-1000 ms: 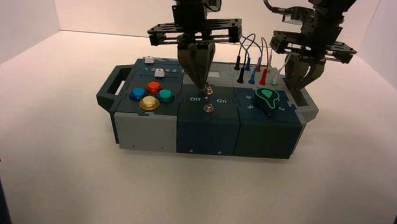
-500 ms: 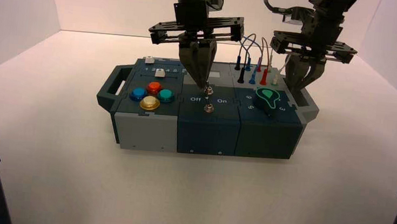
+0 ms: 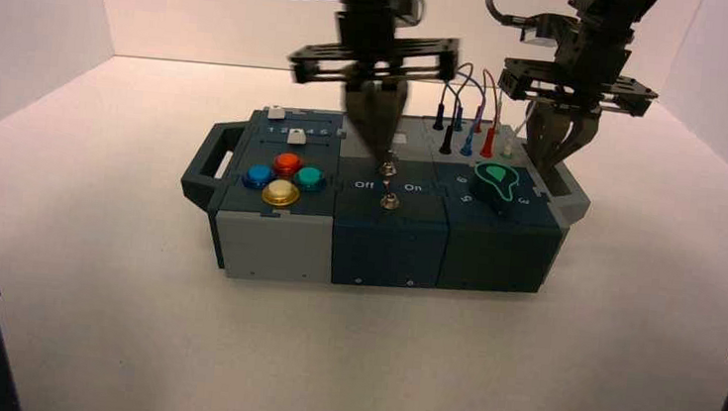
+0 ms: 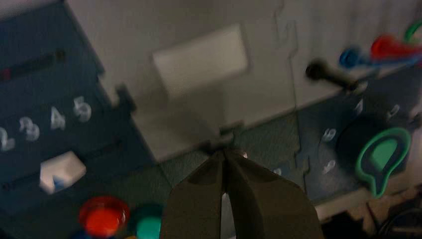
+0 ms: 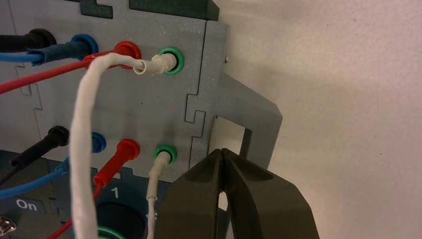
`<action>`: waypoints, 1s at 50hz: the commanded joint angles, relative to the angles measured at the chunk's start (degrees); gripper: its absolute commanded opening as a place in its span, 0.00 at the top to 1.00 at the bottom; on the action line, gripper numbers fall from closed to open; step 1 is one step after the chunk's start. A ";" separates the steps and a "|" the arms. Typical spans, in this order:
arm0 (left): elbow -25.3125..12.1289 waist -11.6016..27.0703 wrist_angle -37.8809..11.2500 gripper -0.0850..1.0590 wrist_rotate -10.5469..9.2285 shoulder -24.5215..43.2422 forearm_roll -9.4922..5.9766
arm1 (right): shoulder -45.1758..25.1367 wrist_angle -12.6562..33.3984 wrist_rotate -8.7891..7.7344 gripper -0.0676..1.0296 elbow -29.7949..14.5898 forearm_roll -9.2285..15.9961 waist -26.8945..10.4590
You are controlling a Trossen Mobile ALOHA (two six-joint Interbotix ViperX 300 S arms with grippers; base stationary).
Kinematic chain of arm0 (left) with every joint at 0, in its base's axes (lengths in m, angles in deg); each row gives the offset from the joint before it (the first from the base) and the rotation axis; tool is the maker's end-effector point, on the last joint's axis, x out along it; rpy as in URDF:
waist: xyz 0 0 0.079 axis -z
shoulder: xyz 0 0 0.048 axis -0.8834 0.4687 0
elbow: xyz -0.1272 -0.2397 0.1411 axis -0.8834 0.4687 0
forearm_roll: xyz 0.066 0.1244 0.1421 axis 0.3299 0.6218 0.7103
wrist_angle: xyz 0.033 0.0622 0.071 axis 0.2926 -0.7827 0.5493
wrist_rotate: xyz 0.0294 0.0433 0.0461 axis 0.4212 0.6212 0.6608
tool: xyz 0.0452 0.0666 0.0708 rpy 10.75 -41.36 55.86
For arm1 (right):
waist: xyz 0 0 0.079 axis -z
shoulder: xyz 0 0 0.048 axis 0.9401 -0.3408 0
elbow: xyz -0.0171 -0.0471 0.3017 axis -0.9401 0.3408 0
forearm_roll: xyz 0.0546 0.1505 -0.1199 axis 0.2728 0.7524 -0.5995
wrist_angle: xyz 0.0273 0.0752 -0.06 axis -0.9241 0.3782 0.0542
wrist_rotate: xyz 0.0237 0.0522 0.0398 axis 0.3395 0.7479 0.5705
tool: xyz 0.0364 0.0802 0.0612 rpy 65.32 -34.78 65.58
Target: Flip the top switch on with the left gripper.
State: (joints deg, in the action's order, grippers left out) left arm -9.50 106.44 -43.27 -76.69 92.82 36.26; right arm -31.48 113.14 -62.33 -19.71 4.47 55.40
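The tiny silver metal top toggle (image 3: 388, 169) sits mid-box, close by the closed, meeting fingertips of the black left gripper (image 3: 382, 157), the nearer arm. White lettering reading "On" (image 5: 27, 204) lies to the toggles' right; the black right gripper (image 3: 544, 166) waits at the box's right handle (image 3: 569, 196), fingers together.

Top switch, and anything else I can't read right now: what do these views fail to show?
- Top switch: lever position unclear; the blurred left gripper overlaps it in the high view, and its fingers cover most of it in the left wrist view.
- Whether those fingers touch the lever: blurred in both.
- Yellow button: mostly cut off by the left wrist view's edge.
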 commanded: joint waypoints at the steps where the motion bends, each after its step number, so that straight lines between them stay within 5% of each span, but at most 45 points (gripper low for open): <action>1: -2.55 3.16 -0.18 0.95 -0.44 -0.26 -0.53 | -3.69 -0.09 -0.88 0.96 0.88 -0.70 -0.44; 13: -2.72 3.69 -0.18 0.95 -1.23 -0.44 -0.18 | -4.22 0.44 -0.88 0.96 0.35 -0.70 -0.53; 25: 0.35 2.37 1.67 0.95 -1.32 -3.78 2.90 | -4.31 0.44 -0.88 0.96 0.44 -0.53 -0.62; 50: 8.09 -1.67 6.33 0.95 -0.88 -11.51 3.08 | -5.10 0.62 -0.88 0.96 -0.18 -0.35 -3.25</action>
State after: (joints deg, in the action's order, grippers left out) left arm -1.32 105.73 -37.38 -77.65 84.03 39.08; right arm -32.27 113.93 -62.24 -20.68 4.47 54.25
